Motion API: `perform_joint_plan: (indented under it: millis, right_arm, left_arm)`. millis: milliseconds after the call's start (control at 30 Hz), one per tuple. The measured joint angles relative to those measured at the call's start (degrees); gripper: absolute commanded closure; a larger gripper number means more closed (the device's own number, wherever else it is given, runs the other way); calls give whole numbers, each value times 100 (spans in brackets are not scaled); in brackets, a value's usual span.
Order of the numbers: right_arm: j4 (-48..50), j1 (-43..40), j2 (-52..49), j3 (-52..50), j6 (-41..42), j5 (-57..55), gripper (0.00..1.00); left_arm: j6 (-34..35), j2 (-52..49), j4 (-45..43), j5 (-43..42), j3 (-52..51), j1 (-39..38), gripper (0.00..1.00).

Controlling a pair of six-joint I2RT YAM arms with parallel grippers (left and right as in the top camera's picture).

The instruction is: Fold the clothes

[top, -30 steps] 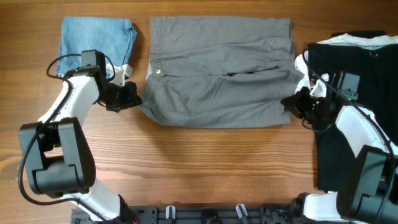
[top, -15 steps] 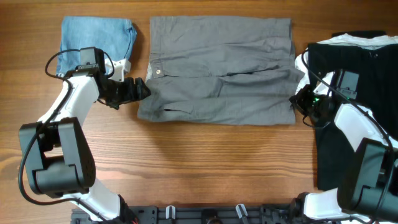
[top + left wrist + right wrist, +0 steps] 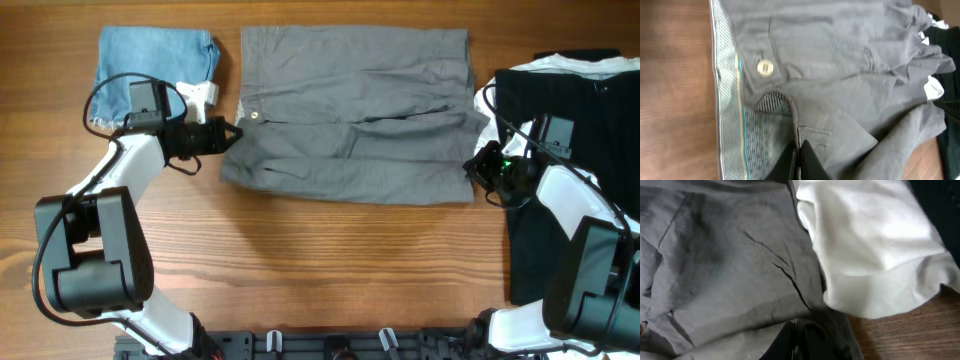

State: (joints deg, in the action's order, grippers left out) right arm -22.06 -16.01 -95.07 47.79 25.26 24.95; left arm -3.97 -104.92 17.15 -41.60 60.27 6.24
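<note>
The grey shorts (image 3: 355, 110) lie spread across the middle of the table, front edge folded partway back. Their waistband with a pale button (image 3: 764, 68) faces left. My left gripper (image 3: 228, 137) is shut on the shorts' left edge by the waistband; the wrist view shows the fingers (image 3: 799, 159) pinched on the fly seam. My right gripper (image 3: 478, 165) is shut on the shorts' right edge; in the right wrist view the dark fingers (image 3: 800, 342) sit in grey cloth (image 3: 730, 270).
A light-blue denim piece (image 3: 155, 60) lies at the back left. Black and white garments (image 3: 575, 90) lie at the right, the white cloth (image 3: 875, 250) touching the shorts. Bare wood (image 3: 330, 270) spans the front.
The shorts' front edge lies about where it was. The left gripper moved right and back onto the waistband.
</note>
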Motion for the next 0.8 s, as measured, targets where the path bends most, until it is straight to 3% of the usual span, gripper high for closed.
perform_joint_plan:
  millis: [33, 100, 133, 233, 433, 533, 567, 600, 800]
  right_arm:
    - [-2, 0, -2, 0, 0, 0, 84]
    - [-44, 0, -4, 0, -22, -2, 70]
    - [-136, 0, -4, 0, -63, -17, 65]
    - [-514, 0, -9, 7, -315, 116, 59]
    - [-1416, -7, 216, 17, -739, 210, 51]
    - [-1827, -7, 273, 17, -1139, 227, 60]
    - [-1871, -7, 273, 17, -1228, 225, 60]
    - [-1928, -7, 273, 17, -1307, 227, 51]
    - [-2192, -7, 330, 28, -1091, -315, 49]
  left_arm:
    - [2, -2, -70, 39, 0, -48, 93]
    - [17, -15, -37, 238, 0, -199, 76]
    - [28, -20, 48, 330, 0, -262, 47]
    - [66, -24, 501, 444, 2, -286, 33]
    - [83, -13, 1733, 516, 0, 240, 24]
    - [57, 76, 2000, 533, 0, 393, 23]
    - [57, 103, 2000, 533, 0, 402, 23]
    - [57, 118, 2020, 531, 0, 400, 23]
    - [-55, 214, 2769, 533, 0, 439, 23]
